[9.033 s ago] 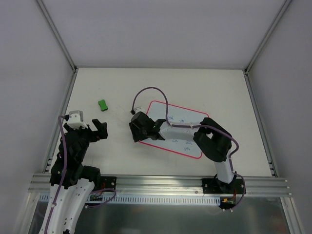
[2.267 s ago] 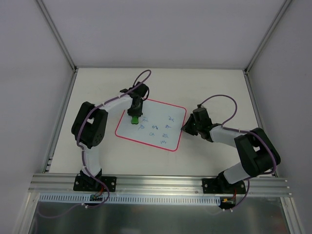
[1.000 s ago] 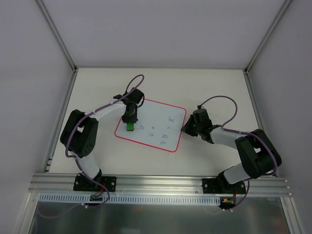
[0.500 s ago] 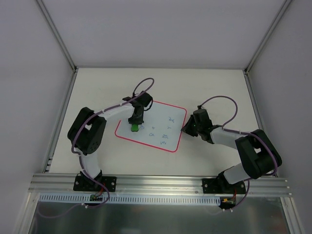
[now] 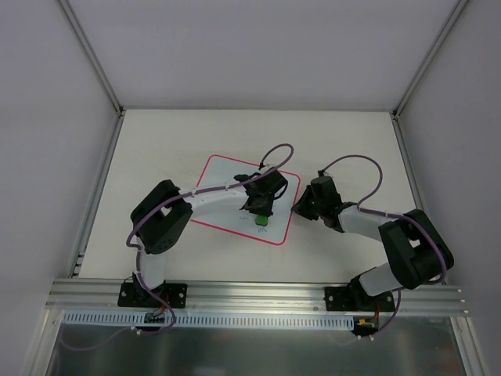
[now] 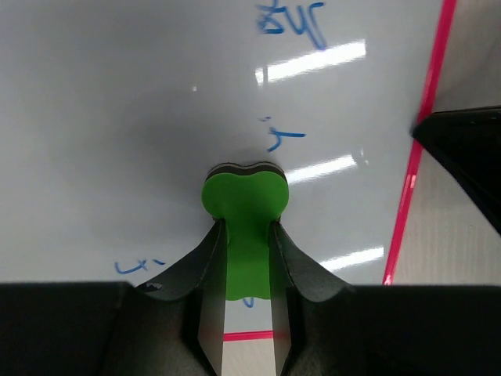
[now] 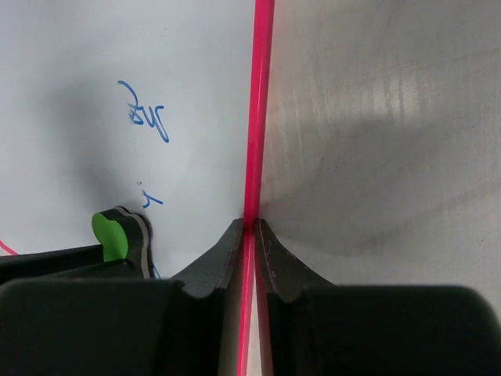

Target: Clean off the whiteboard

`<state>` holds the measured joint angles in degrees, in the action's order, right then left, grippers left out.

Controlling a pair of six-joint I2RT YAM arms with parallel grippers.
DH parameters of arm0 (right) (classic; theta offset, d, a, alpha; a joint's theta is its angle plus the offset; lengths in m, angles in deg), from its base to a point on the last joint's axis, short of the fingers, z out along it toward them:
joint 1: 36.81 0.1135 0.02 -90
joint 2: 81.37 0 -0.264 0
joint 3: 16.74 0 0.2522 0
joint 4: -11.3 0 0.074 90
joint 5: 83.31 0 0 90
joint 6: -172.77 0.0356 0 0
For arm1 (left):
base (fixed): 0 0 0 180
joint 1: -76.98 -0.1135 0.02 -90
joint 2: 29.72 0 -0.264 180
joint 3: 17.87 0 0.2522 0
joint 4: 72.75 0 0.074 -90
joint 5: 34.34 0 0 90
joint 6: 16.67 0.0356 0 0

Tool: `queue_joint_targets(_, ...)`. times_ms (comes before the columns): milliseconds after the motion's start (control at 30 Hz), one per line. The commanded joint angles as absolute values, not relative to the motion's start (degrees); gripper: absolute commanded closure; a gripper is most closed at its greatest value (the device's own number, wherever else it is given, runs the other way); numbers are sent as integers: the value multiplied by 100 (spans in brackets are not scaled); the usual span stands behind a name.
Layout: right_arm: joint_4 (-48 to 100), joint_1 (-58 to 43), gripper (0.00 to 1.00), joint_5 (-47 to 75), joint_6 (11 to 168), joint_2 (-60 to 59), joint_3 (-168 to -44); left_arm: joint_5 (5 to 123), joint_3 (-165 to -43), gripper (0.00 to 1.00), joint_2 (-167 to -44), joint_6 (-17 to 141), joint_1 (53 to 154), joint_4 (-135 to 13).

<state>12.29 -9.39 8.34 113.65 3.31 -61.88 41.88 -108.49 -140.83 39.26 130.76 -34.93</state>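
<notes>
The whiteboard (image 5: 223, 184), white with a red-pink border, lies flat mid-table. My left gripper (image 5: 262, 213) reaches across it and is shut on the green eraser (image 5: 261, 222), which presses on the board near its near right corner. In the left wrist view the eraser (image 6: 245, 196) sits between the fingers (image 6: 205, 274) on the whiteboard (image 6: 117, 117), with blue scribbles (image 6: 291, 19) ahead of it. My right gripper (image 5: 298, 209) is shut on the board's right edge; the right wrist view shows the red border (image 7: 262, 94) pinched in the gripper (image 7: 251, 225).
Bare beige table (image 5: 156, 141) surrounds the board, with white walls and metal frame posts (image 5: 92, 59) around it. The arm bases stand on the aluminium rail (image 5: 250, 298) at the near edge. The left arm's purple cable (image 5: 275, 150) loops over the board.
My left gripper has swept the eraser from the board's left side to its near right corner. Scribbles in the middle of the board have gone. The right gripper has taken hold of the edge.
</notes>
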Motion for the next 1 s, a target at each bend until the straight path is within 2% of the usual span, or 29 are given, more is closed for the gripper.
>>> queue_joint_targets(0,1917,-895,87,705,11310,423,-5916,4468,-10283,100,-13906,3641,12753,-2928)
queue_joint_targets(267,1865,-895,87,705,11283,414,-5872,3659,-9378,100,-12773,3835,12541,-2743)
queue_joint_targets(433,1777,-895,87,722,11301,529,-5881,3518,-9236,100,-12955,3975,12339,-2761)
queue_joint_targets(600,1636,-895,87,827,11336,634,-5889,3869,-9675,100,-13570,3950,12382,-2884)
queue_joint_targets(967,1425,-895,87,924,11362,713,-5811,4862,-11301,100,-14634,4081,13244,-2937)
